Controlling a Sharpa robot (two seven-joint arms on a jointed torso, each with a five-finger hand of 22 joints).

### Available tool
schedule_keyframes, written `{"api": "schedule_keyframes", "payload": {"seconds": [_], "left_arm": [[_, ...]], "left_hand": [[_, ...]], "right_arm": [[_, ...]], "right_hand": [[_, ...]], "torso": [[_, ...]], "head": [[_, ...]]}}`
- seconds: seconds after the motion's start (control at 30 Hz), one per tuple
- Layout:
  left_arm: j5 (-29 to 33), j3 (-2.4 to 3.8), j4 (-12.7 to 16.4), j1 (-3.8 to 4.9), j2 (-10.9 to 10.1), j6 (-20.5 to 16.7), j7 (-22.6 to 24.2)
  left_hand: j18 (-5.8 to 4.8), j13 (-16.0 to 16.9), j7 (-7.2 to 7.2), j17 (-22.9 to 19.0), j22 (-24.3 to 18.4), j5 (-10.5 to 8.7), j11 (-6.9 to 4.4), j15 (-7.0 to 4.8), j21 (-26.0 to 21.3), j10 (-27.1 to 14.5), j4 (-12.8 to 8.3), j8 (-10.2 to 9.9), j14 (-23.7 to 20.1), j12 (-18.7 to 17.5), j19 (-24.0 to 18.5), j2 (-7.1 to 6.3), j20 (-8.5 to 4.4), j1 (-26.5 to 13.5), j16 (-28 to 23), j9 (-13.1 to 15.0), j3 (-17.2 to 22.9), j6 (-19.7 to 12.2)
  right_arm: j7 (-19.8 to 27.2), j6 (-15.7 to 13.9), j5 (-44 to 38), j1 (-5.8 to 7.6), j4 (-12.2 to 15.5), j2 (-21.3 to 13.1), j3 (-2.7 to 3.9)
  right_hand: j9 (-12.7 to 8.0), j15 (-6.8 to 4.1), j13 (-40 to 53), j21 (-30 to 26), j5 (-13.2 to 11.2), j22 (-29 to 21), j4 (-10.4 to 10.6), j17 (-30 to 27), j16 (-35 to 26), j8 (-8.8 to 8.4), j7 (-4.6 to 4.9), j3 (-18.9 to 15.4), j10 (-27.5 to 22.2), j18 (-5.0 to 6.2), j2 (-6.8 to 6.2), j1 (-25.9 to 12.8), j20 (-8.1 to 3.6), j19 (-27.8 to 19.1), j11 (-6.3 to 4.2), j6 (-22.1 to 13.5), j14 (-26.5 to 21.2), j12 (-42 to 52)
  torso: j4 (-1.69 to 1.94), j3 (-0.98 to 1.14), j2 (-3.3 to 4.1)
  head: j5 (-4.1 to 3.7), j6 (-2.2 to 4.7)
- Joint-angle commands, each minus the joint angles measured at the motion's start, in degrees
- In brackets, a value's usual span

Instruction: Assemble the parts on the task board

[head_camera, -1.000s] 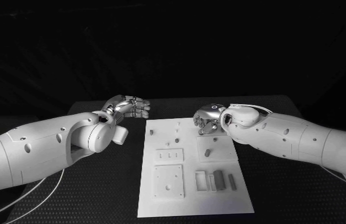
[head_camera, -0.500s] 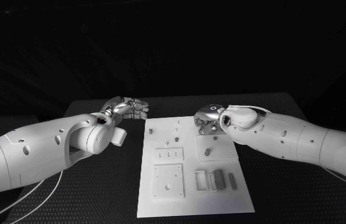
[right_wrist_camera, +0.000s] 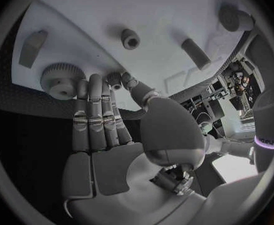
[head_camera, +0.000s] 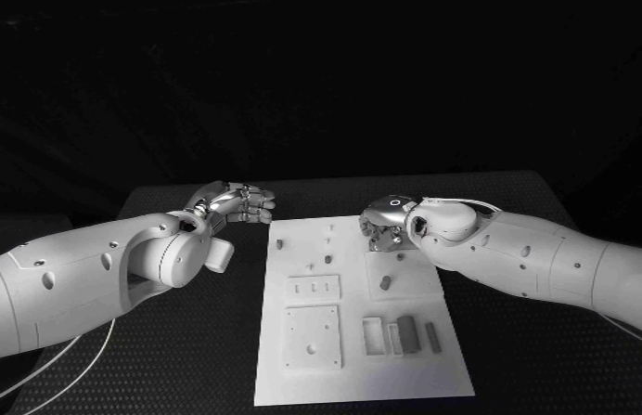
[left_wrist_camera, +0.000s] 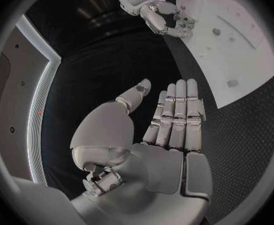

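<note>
Task board [head_camera: 359, 378] — white plate, centre of the black table [head_camera: 174, 359]; grey parts [head_camera: 406, 333] in its near-right recesses. My left hand [head_camera: 238, 201] — beside the board's far-left corner, fingers straight, empty. My right hand [head_camera: 385, 223] — over the far-right corner, fingers extended near a gear [right_wrist_camera: 61, 80], holding nothing.

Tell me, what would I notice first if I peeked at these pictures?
Probably the white task board, bright in the middle of the black table, with small grey parts on it. Next, the two silver hands at its far end: the left hand off the board's left edge holding nothing, and the right hand over the far right corner, its fingers near a toothed gear.
</note>
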Motion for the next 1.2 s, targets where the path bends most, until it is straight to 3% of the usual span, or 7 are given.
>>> {"api": "schedule_keyframes", "payload": {"seconds": [0.03,0.07,0.13,0.37,0.6,0.9,1.2], "left_arm": [[0.2,0.05,0.02,0.01,0.1,1.06,0.36],[0.2,0.05,0.02,0.01,0.1,1.07,0.36],[0.2,0.05,0.0,0.01,0.09,1.04,0.35],[0.2,0.05,0.0,0.01,0.1,1.08,0.18],[0.2,0.05,-0.14,0.01,0.08,1.06,0.12],[0.2,0.05,-0.11,0.02,0.03,0.99,0.05],[0.2,0.06,0.02,0.03,0.09,0.99,0.04]], "left_hand": [[-0.23,-0.07,-0.03,0.08,0.09,0.2,0.08,-0.01,-0.27,-0.44,0.11,-0.23,-0.28,-0.28,-0.45,-0.25,-0.14,-0.19,-0.38,-0.06,-0.16,-0.26],[-0.23,-0.08,-0.03,0.08,0.09,0.2,0.08,-0.01,-0.27,-0.44,0.11,-0.24,-0.28,-0.29,-0.45,-0.26,-0.14,-0.19,-0.39,-0.06,-0.16,-0.26],[-0.23,-0.08,-0.03,0.09,0.09,0.2,0.08,-0.01,-0.28,-0.44,0.11,-0.24,-0.28,-0.3,-0.46,-0.25,-0.14,-0.2,-0.4,-0.07,-0.16,-0.26],[-0.22,-0.08,0.0,0.12,0.11,0.2,0.08,-0.01,-0.29,-0.43,0.12,-0.24,-0.28,-0.33,-0.46,-0.24,-0.14,-0.2,-0.43,-0.08,-0.14,-0.27],[-0.22,-0.09,0.04,0.16,0.12,0.19,0.09,-0.01,-0.3,-0.43,0.11,-0.26,-0.27,-0.37,-0.47,-0.24,-0.13,-0.2,-0.46,-0.09,-0.14,-0.3],[-0.21,-0.1,0.07,0.2,0.13,0.19,0.11,0.0,-0.31,-0.44,0.1,-0.28,-0.27,-0.42,-0.47,-0.28,-0.13,-0.21,-0.5,-0.11,-0.14,-0.33],[-0.21,-0.12,0.13,0.25,0.15,0.19,0.13,0.01,-0.33,-0.44,0.11,-0.3,-0.27,-0.48,-0.48,-0.32,-0.11,-0.24,-0.55,-0.13,-0.15,-0.37]], "right_arm": [[-0.71,1.74,-2.31,-0.64,-0.29,-0.11,-0.41],[-0.75,1.69,-2.54,-0.65,-0.24,-0.12,-0.41],[-0.84,1.39,-3.07,-0.66,-0.14,-0.12,-0.41],[-0.78,-1.35,-3.69,-0.73,0.35,-0.07,-0.41],[-1.04,-4.79,-3.74,-0.72,1.03,-0.17,-0.39],[-2.49,-8.8,-4.37,-0.53,3.11,-0.07,-0.33],[-4.83,-10.04,-6.47,0.36,4.2,1.55,-0.13]], "right_hand": [[0.16,-0.31,0.06,0.28,0.22,1.3,0.12,0.3,0.06,-0.22,-0.05,0.63,0.88,0.86,0.27,1.3,-0.04,0.44,0.0,0.8,0.38,-0.14],[0.18,-0.38,0.14,0.37,0.13,1.21,0.62,0.56,0.01,-0.22,-0.13,2.75,1.46,0.74,-0.35,2.56,0.09,0.78,-0.1,1.33,0.6,-0.11],[0.24,-0.56,0.35,0.54,0.19,1.27,0.29,0.94,0.04,-0.18,-0.35,4.76,2.36,0.86,-0.42,2.8,0.07,1.07,-0.39,1.98,0.95,0.05],[1.04,-1.83,1.6,3.09,0.21,1.55,0.14,3.5,2.58,0.74,-1.67,7.78,6.11,0.86,0.29,4.87,-1.15,3.41,-2.0,5.26,3.23,1.12],[1.78,-2.68,2.71,5.67,0.22,1.56,0.14,5.4,4.8,1.09,-2.45,10.24,8.16,0.86,0.2,5.25,-2.06,4.97,-2.83,7.28,4.42,1.55],[2.19,-2.99,3.27,7.23,0.23,1.57,0.12,6.33,5.88,0.98,-2.68,11.0,8.78,0.86,-0.1,4.86,-2.48,5.27,-3.09,7.89,4.63,1.44],[2.52,-3.27,3.71,8.77,0.23,1.59,0.12,6.95,6.67,0.92,-2.91,11.41,9.33,0.86,-0.41,4.83,-2.87,5.52,-3.33,8.49,4.88,1.37]], "torso": [[0.1,0.04,0.15],[0.08,0.06,0.16],[0.05,0.06,0.19],[0.02,0.15,0.34],[0.08,0.15,0.43],[0.08,0.18,0.55],[0.11,0.21,0.68]], "head": [[-0.06,-0.02],[-0.05,0.0],[-0.05,0.1],[-0.1,0.37],[-0.12,0.89],[0.08,1.8],[0.24,2.83]]}}
